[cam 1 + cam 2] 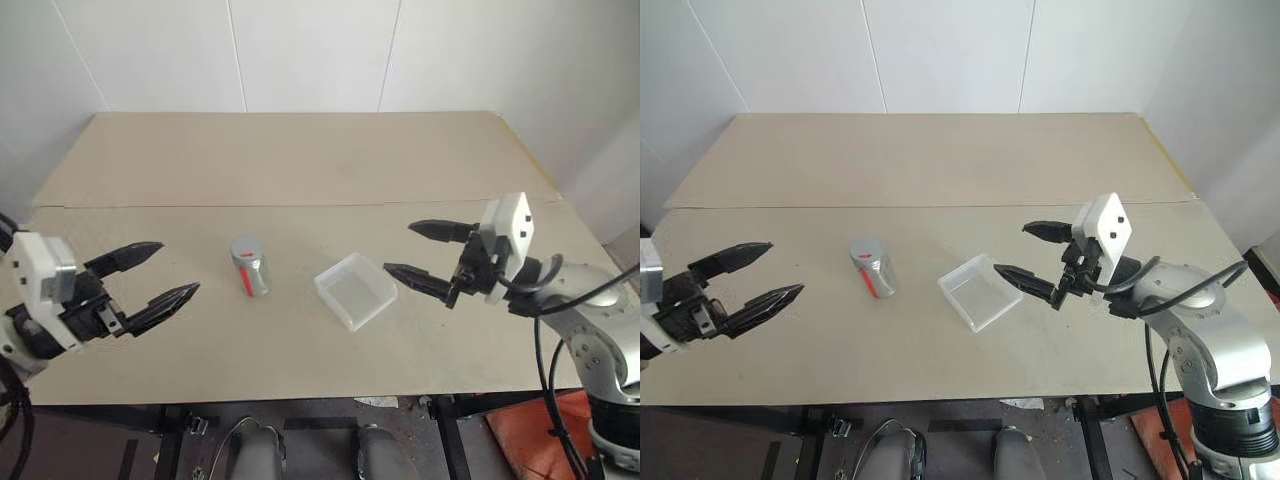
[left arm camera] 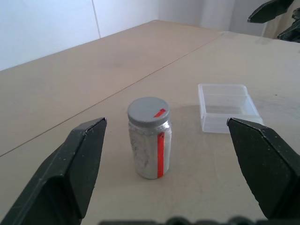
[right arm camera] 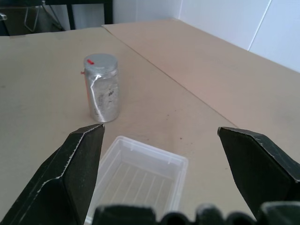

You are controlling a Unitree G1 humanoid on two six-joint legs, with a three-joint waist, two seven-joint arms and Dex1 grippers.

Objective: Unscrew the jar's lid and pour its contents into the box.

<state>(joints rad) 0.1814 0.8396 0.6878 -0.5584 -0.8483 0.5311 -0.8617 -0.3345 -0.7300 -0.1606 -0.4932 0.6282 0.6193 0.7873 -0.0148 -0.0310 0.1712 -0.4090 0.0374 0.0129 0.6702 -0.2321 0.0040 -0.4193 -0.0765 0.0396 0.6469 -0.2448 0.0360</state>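
Black fingers of the left gripper (image 1: 155, 277) lie nearest the camera at the near left, spread wide apart with nothing between them, pointing level across the pale wooden surface (image 1: 300, 160) toward the middle. Just right of their tips, and apart from them, stands the small clear cylindrical jar (image 1: 250, 270) with a red stripe down its side, upright, its round silvery-grey screw lid (image 1: 246, 248) on and marked with a short red dash. Whatever the jar holds cannot be made out through the cloudy wall.

Right of the jar, near but not touching it, sits the shallow square box of translucent white plastic (image 1: 356, 290) with a ribbed bottom, empty as far as the views show. Over its right corner hover the two black fingers of the right gripper (image 1: 420, 252), also held wide apart and empty, pointing left toward the jar.

No step of the task looks begun. To do the unscrewing well, I judge that one gripper should close on the jar's body low down, below the lid, squarely enough that the jar cannot spin or tip. The other should take the lid by its rim, across its full width, and turn it there. The jar looks light and narrow-based, so a sideways nudge on approach could knock it over. The box looks just as easy to push away.
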